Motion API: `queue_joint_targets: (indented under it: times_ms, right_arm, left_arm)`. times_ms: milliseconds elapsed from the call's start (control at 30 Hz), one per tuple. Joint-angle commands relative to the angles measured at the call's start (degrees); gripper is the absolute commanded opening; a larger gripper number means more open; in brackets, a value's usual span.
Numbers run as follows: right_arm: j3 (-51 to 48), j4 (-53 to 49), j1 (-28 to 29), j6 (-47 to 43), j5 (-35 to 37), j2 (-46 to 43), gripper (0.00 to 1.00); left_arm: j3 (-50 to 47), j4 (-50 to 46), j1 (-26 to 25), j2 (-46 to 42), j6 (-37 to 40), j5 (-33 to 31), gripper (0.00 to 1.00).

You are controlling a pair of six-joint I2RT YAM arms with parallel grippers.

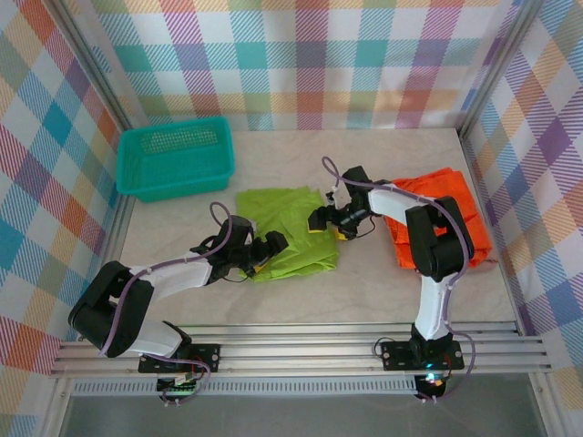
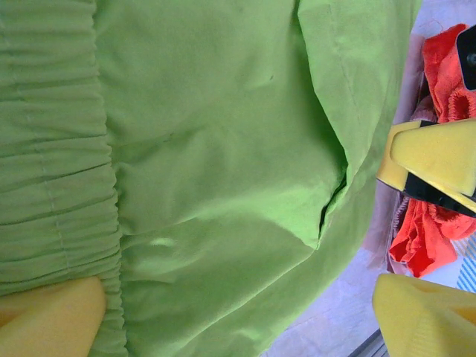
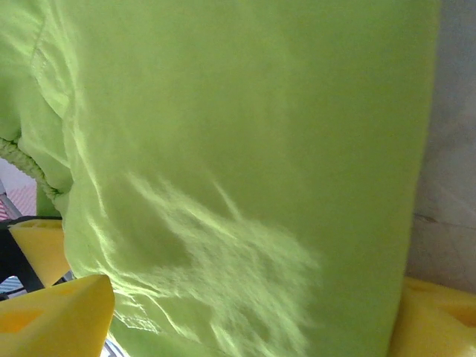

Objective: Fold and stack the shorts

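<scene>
The lime green shorts (image 1: 287, 228) lie roughly folded in the middle of the table. My left gripper (image 1: 264, 255) is low over their near left edge, open, and its yellow fingers (image 2: 48, 316) straddle the cloth by the gathered waistband (image 2: 52, 149). From the right, my right gripper (image 1: 323, 221) sits over the far right edge, also open, with its fingers (image 3: 56, 312) wide apart above green cloth (image 3: 245, 149). The orange shorts (image 1: 437, 214) sit in a folded heap at the right, under the right arm. A pale pink edge of cloth (image 2: 387, 230) shows beside the orange shorts (image 2: 446, 67).
A teal mesh basket (image 1: 176, 159) stands at the back left, close to the left wall. Checked walls close in the table on three sides. The aluminium rail (image 1: 301, 350) with both arm bases runs along the near edge.
</scene>
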Motion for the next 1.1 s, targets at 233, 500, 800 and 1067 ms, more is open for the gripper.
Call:
queue_joint_targets:
  times_ms: [233,500,800,1067]
  right_arm:
    - [0.16,3.03,1.57,1.89,-3.71,2.42,0.86]
    - [-1.45,7.17,1.71,4.33,-6.51,2.77,0.79]
    - [-2.9,10.76,1.69,5.95,-7.04,3.81,0.65]
    - [-3.01,10.49,1.95,5.39,-4.81,3.6,0.28]
  left_arm:
    - [-2.03,-8.65,-0.1,3.32,1.67,-4.23,0.94]
    - [-1.94,-8.47,-0.1,3.61,1.61,-4.25,0.94]
    - [-2.03,-8.14,-0.08,3.64,1.51,-4.25,0.94]
    - [-2.65,-6.29,-0.09,2.16,0.78,-3.96,0.94]
